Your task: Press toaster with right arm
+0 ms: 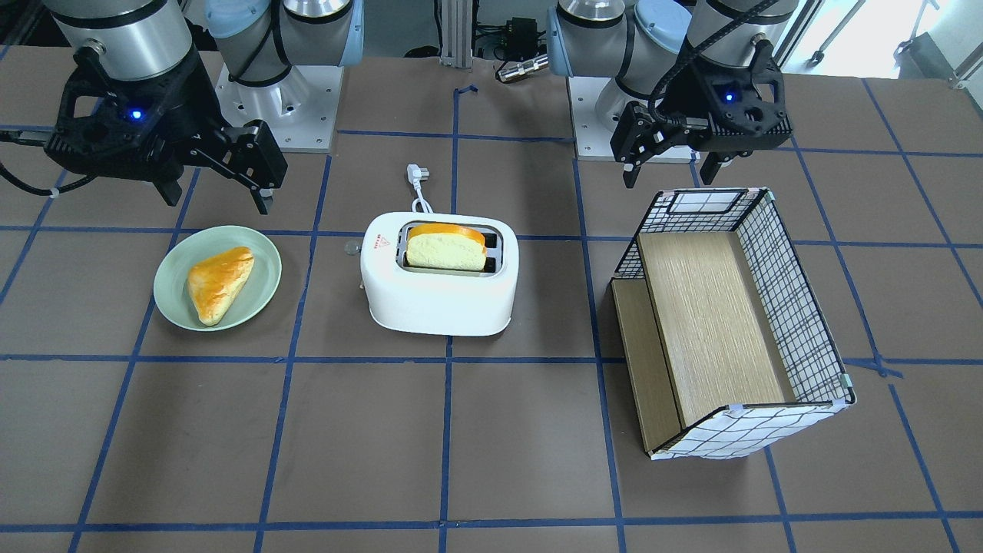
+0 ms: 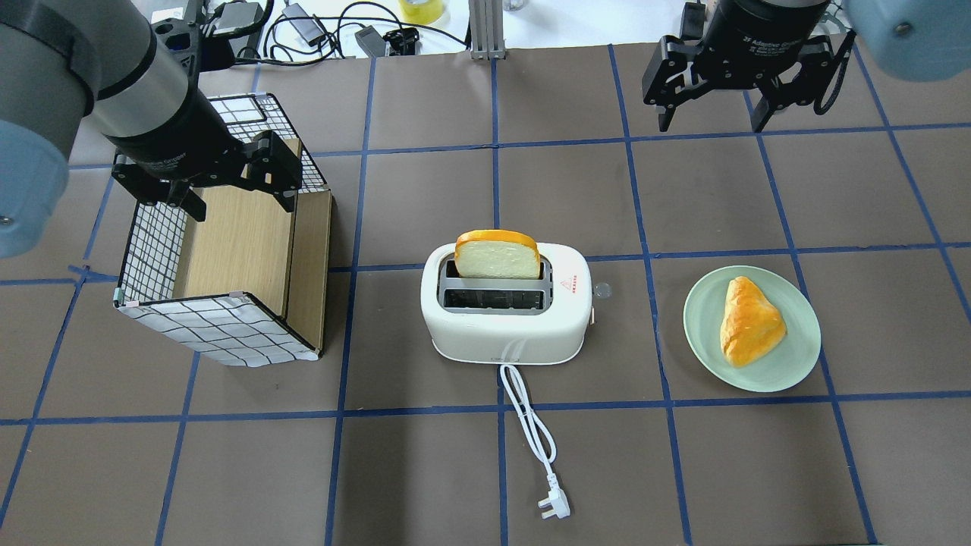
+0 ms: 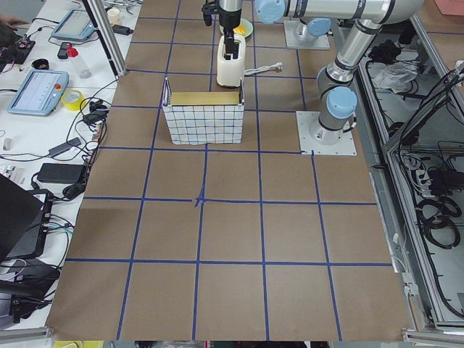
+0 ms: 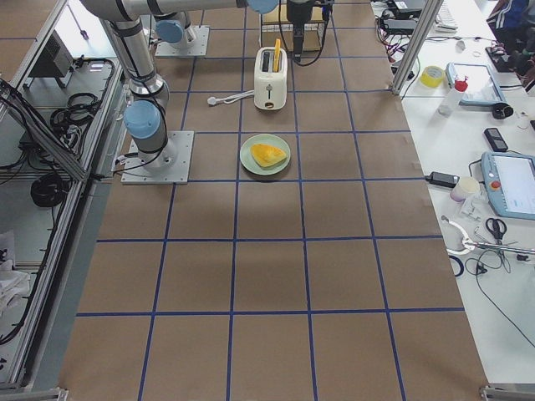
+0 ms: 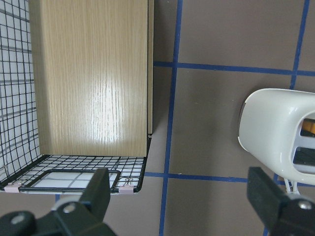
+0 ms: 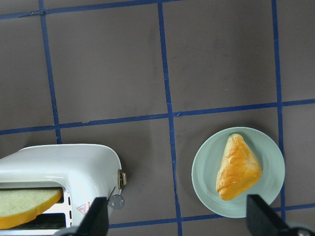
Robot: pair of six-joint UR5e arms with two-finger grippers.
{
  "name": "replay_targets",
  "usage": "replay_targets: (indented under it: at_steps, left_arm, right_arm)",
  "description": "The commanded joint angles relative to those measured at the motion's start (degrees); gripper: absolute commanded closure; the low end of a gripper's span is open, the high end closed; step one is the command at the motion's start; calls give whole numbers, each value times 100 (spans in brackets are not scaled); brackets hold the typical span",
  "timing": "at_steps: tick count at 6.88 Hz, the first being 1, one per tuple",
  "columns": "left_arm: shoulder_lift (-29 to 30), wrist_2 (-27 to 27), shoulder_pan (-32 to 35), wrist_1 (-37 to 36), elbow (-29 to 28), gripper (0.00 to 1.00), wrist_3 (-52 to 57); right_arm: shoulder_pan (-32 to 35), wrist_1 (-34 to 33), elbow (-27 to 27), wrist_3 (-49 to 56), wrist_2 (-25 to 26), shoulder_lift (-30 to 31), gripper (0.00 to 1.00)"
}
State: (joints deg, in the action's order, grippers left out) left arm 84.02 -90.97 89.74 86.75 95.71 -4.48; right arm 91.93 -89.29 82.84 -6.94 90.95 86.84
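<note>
The white two-slot toaster (image 2: 507,315) stands mid-table with a slice of bread (image 2: 498,258) upright in its far slot. Its cord and plug (image 2: 535,447) trail toward the robot. Its small side lever (image 6: 122,178) faces the plate side and is raised. My right gripper (image 2: 711,125) is open and empty, hovering high above the table beyond the toaster and plate; it also shows in the front view (image 1: 217,201). My left gripper (image 2: 243,210) is open and empty above the basket.
A green plate (image 2: 796,364) with a triangular pastry (image 2: 749,321) sits to the right of the toaster. A checked wire basket with a wooden insert (image 2: 220,303) lies on its side to the left. Blue tape lines grid the brown table.
</note>
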Motion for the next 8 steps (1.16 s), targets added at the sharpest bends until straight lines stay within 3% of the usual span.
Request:
replay_targets:
  at_steps: [1,8]
  left_arm:
    - [0,0,0,0,0,0,0]
    - [0,0,0,0,0,0,0]
  right_arm:
    - [0,0,12,0,-7,0,0]
    - [-9,-9,12,0,62,-18,0]
